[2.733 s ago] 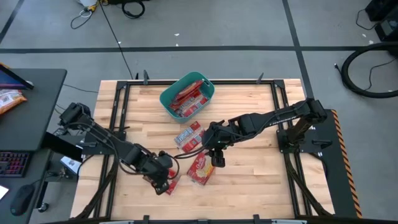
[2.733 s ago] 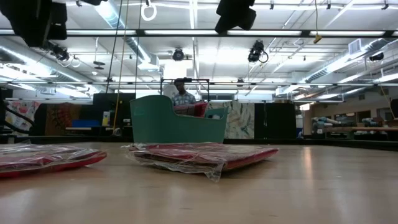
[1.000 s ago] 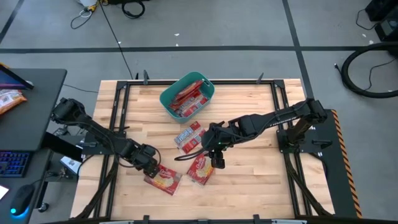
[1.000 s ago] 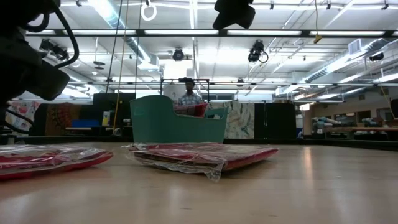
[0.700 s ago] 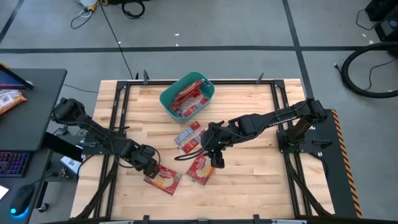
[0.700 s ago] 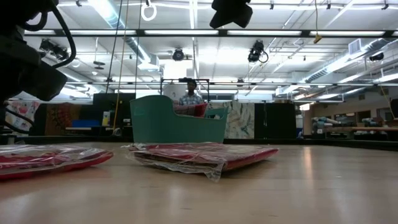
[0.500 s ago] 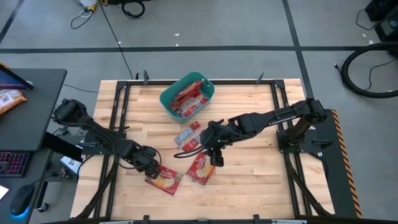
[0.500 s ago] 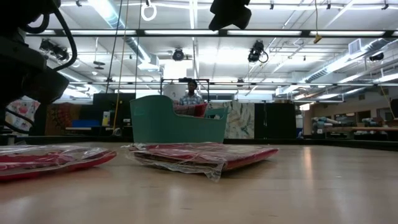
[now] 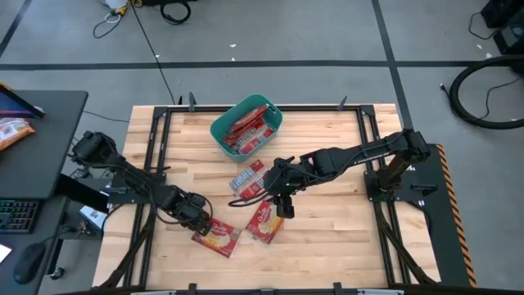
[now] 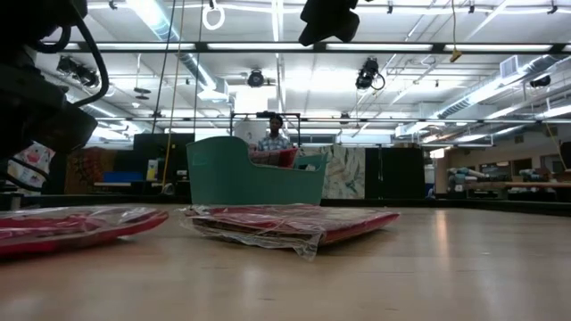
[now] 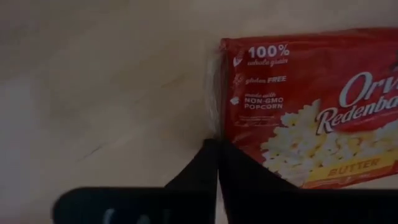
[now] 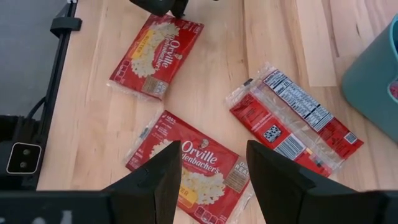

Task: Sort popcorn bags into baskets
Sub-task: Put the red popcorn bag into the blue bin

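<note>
Three red popcorn bags lie flat on the wooden table. One [image 9: 218, 238] is at the near left, and it also shows in the left wrist view [image 11: 311, 112]. One [image 9: 264, 221] is in the middle. One [image 9: 250, 179] lies back side up, farther back. The teal basket [image 9: 219, 131] at the far middle holds several more bags. My left gripper [image 9: 201, 220] is shut, with its tips at the near-left bag's edge. My right gripper [image 12: 214, 171] is open and hovers well above the middle bag [image 12: 193, 168], touching nothing. My left gripper's shut fingertips [image 11: 217, 149] rest against the bag's short left edge [image 11: 214, 118], at its clear wrapper seam. They come slanting down from the table's left side. The bag lies flat on the table. I cannot tell whether any wrapper is caught between the tips.
Dark frame rails run along the table's left [image 9: 151, 164] and right [image 9: 372, 164] sides. A desk with a keyboard and an orange packet [image 9: 12, 131] stands left of the table. A person [image 10: 272, 134] stands far behind the basket.
My left gripper, its fingers shut, has edged toward the table's right and near side against the near-left bag. The bag has slid a little the same way and stays flat on the table.
</note>
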Tool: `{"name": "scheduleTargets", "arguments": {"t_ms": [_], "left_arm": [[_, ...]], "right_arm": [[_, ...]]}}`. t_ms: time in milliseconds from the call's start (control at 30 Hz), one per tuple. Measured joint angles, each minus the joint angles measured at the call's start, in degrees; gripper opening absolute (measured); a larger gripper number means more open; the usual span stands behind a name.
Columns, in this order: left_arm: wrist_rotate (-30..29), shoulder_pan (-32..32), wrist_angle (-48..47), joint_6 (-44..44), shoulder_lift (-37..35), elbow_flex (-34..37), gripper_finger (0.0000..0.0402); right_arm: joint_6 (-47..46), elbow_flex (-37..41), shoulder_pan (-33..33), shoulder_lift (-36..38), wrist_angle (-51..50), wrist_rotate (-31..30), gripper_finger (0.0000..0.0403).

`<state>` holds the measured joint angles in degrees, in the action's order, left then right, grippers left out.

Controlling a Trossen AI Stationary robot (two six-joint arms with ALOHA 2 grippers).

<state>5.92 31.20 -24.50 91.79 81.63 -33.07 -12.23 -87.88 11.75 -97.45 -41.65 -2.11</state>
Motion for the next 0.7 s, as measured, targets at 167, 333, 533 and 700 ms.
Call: {"name": "scheduleTargets", "arguments": {"t_ms": [167, 333, 533, 700], "left_arm": [[-3.7, 0.1, 1.0, 0.4, -3.0, 0.2, 0.0007], [-6.0, 0.1, 0.1, 0.3, -5.6, 0.1, 0.0004], [-8.2, 0.6, 0.7, -0.1, -5.9, 0.1, 0.0002], [-9.8, 0.5, 1.8, -0.2, -5.9, 0.1, 0.0002]], "right_arm": [[0.2, 0.0, -0.1, 0.0, 0.0, -0.3, 0.0185], [-1.6, 3.5, -1.1, 0.2, 7.1, 1.3, 0.0185], [-4.8, 11.5, -1.6, 0.1, 21.3, 6.7, 0.0185], [-6.9, 14.9, -1.7, -0.6, 29.1, 7.9, 0.0185]]}}
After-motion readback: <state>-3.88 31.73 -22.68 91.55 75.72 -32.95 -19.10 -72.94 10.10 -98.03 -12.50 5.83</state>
